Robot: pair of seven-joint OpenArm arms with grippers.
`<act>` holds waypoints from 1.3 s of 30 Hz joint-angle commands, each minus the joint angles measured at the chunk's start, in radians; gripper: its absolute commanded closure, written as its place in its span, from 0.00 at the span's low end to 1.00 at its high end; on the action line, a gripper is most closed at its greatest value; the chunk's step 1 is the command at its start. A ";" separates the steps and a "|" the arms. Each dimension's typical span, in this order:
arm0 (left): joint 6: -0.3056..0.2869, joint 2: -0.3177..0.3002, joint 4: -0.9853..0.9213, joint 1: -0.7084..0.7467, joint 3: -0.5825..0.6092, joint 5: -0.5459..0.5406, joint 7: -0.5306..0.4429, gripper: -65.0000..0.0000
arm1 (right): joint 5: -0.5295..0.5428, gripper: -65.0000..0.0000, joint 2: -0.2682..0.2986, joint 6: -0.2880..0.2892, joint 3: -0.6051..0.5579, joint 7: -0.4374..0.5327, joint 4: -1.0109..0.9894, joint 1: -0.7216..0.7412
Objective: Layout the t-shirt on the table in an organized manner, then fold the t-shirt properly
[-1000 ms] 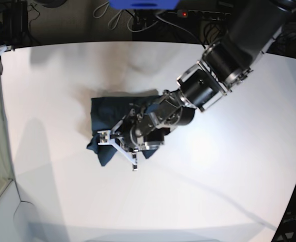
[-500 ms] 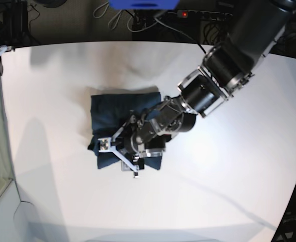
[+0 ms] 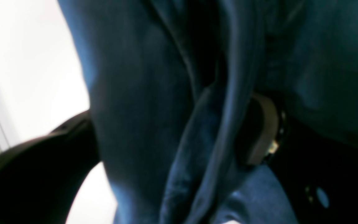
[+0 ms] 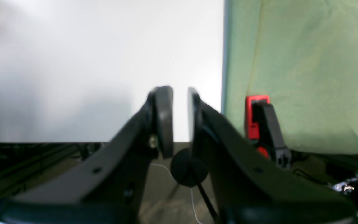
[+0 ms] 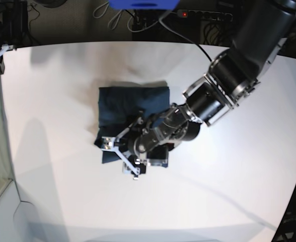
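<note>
Your white table fills most of the base view, and on it, left of centre, lies the folded navy t-shirt. Your left gripper hangs over the shirt's near edge with its jaws spread wide, cloth bunched between them in the wrist view. Your right gripper, at the table's edge, stands narrow with nothing between its fingers.

The right arm's black gripper hangs with jaws narrowly parted over the smooth white tabletop's edge, beside what looks like pale green cloth.
</note>
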 commanded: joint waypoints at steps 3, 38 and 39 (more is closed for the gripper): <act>-0.001 0.001 0.007 -0.059 -0.002 0.017 0.010 0.19 | 0.015 0.89 0.016 0.003 0.011 0.020 0.016 -0.004; -0.001 -0.303 0.760 0.402 -1.193 0.009 0.438 0.19 | 0.016 0.89 0.016 0.003 -0.230 0.030 0.016 0.065; -0.001 -0.309 0.809 0.471 -1.241 0.009 0.441 0.21 | 0.016 0.89 0.016 0.003 -0.251 0.030 0.017 0.076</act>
